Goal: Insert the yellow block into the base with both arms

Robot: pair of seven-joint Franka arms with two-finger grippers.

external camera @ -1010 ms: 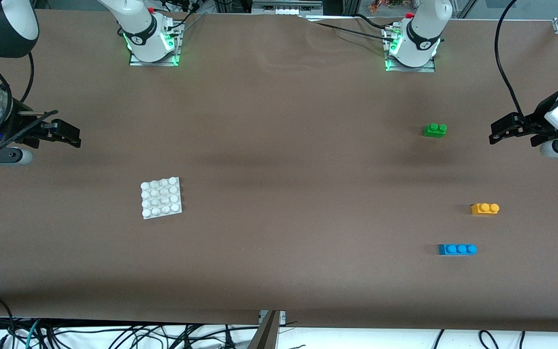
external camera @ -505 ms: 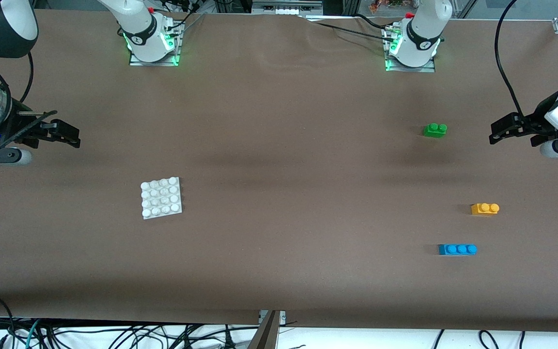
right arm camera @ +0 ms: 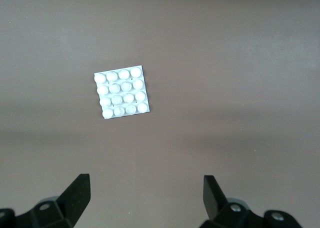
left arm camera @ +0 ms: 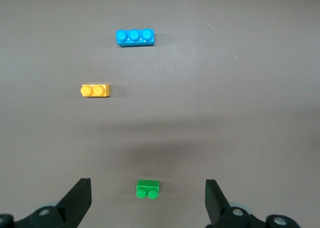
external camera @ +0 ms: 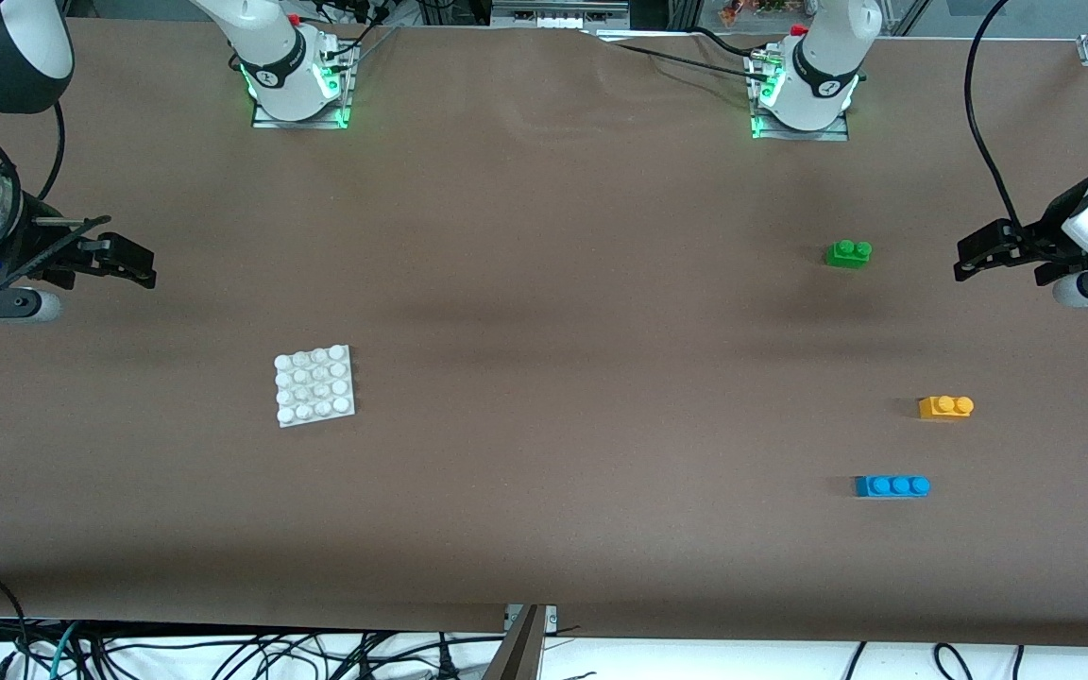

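Note:
The yellow block (external camera: 946, 407) lies on the brown table toward the left arm's end; it also shows in the left wrist view (left arm camera: 95, 90). The white studded base (external camera: 314, 384) lies toward the right arm's end and shows in the right wrist view (right arm camera: 122, 92). My left gripper (external camera: 971, 257) is open and empty, up in the air at the table's end, apart from the yellow block. My right gripper (external camera: 136, 266) is open and empty, up in the air at the other end, apart from the base. In the wrist views the left gripper (left arm camera: 148, 198) and right gripper (right arm camera: 146, 195) hold nothing.
A green two-stud brick (external camera: 848, 253) lies farther from the front camera than the yellow block, below my left gripper's camera (left arm camera: 148, 189). A blue three-stud brick (external camera: 892, 485) lies nearer to the front camera (left arm camera: 135, 36). Cables hang at the table's front edge.

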